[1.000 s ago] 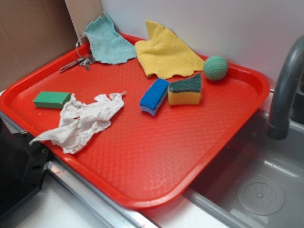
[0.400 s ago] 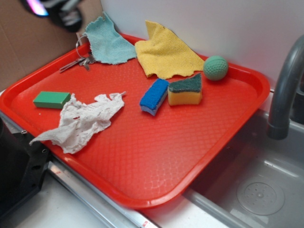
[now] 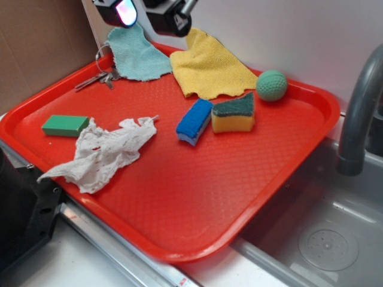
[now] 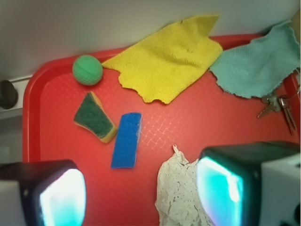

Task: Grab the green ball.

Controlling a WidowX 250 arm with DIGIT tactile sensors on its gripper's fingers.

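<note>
The green ball (image 3: 272, 85) is a small dimpled sea-green sphere at the far right corner of the red tray (image 3: 197, 185), next to the yellow cloth. In the wrist view the green ball (image 4: 87, 70) sits at the upper left. My gripper (image 3: 146, 13) hangs high over the tray's far left corner, well away from the ball. Seen from the wrist, the gripper (image 4: 141, 195) is open, its two fingers wide apart with nothing between them and the tray far below.
On the tray lie a yellow cloth (image 3: 209, 66), a teal cloth (image 3: 136, 52), keys (image 3: 99, 78), a blue sponge (image 3: 194, 121), a yellow sponge with dark green top (image 3: 233, 113), a flat green block (image 3: 64, 125) and a crumpled white paper towel (image 3: 105, 152). A sink and grey faucet (image 3: 359, 113) are at right.
My gripper has come into the exterior view at the top left and moved rightward over the tray's far left corner. Nothing on the tray has moved.
</note>
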